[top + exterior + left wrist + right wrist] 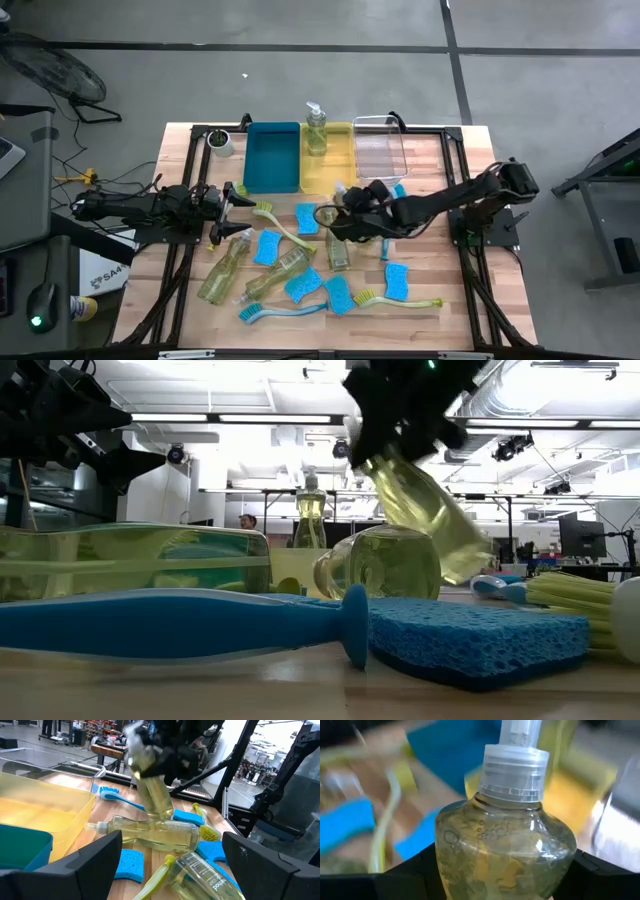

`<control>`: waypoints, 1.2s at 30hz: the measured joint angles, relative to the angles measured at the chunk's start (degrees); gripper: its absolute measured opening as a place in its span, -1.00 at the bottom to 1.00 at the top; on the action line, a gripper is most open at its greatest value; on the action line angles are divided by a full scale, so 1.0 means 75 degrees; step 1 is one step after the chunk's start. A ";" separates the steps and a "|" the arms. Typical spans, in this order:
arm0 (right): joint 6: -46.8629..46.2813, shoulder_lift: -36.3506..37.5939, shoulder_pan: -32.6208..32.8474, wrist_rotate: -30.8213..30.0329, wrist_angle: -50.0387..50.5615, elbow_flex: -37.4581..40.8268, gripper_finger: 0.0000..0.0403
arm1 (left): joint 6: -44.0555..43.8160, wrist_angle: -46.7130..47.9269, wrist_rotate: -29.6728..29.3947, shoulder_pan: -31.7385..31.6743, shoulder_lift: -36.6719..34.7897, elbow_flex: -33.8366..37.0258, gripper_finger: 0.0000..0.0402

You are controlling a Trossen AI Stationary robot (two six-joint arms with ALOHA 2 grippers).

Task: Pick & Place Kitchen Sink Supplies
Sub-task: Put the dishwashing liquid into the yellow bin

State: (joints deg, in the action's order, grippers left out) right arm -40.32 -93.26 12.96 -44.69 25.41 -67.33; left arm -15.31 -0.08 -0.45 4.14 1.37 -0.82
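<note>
Gripping soap bottle (pixel 505 840) | right gripper (pixel 345 222) clamped | bottle base cut off

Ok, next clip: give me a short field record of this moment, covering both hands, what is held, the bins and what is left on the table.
right hand: over mid-table, closed on a soap bottle lifted clear of the table and tilted
left hand: open, waiting at the table's left side, holding nothing
bins: blue bin, yellow bin, clear bin in a row at the far edge
already placed: one upright bottle in the yellow bin
left on table: two lying bottles, several blue sponges, three dish brushes
other: white cup near the far left corner
</note>
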 joint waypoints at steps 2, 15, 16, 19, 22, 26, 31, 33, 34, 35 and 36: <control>0.0784 0.0049 0.0005 -0.0506 -0.0667 0.0000 0.23 | 0.0000 0.0000 0.0000 0.0001 0.0000 0.0000 0.69; 0.5449 0.0036 -0.0974 -0.2107 -0.4552 0.0115 0.23 | 0.0000 0.0000 0.0000 0.0000 0.0000 0.0000 0.69; 0.5566 0.0036 -0.1095 -0.2044 -0.4963 0.0256 0.23 | 0.0000 0.0000 0.0000 0.0000 -0.0001 0.0000 0.69; 0.6168 -0.0018 -0.1411 -0.1754 -0.6308 0.0801 0.23 | 0.0000 0.0000 0.0000 0.0000 0.0000 0.0000 0.69; 0.6954 -0.0132 -0.1652 -0.1670 -0.8015 0.1345 0.23 | 0.0000 0.0003 0.0000 0.0000 -0.0001 0.0000 0.69; 0.7426 -0.0341 -0.2020 -0.1103 -0.9762 0.1781 0.23 | 0.0000 0.0000 0.0000 0.0000 -0.0003 0.0000 0.69; 0.7605 -0.0631 -0.2532 -0.0813 -1.0459 0.1871 0.23 | 0.0000 0.0000 0.0000 0.0000 0.0000 0.0000 0.69; 0.7430 -0.0681 -0.2805 -0.0687 -1.0498 0.1871 0.23 | 0.0000 0.0000 0.0000 0.0000 0.0000 0.0000 0.69; 0.7297 -0.0713 -0.2951 -0.0550 -1.0494 0.1871 0.23 | 0.0000 0.0000 0.0000 0.0000 -0.0003 0.0000 0.69; 0.7171 -0.0752 -0.3100 -0.0438 -1.0491 0.1871 0.23 | 0.0000 0.0000 0.0000 0.0001 -0.0001 0.0000 0.69; 0.7054 -0.0795 -0.3236 -0.0378 -1.0489 0.1871 0.23 | 0.0000 0.0000 0.0000 0.0002 0.0000 0.0000 0.69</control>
State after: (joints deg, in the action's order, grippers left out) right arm 12.58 -99.22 -11.32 -47.52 -53.26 -53.30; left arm -15.31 -0.08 -0.45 4.16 1.36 -0.82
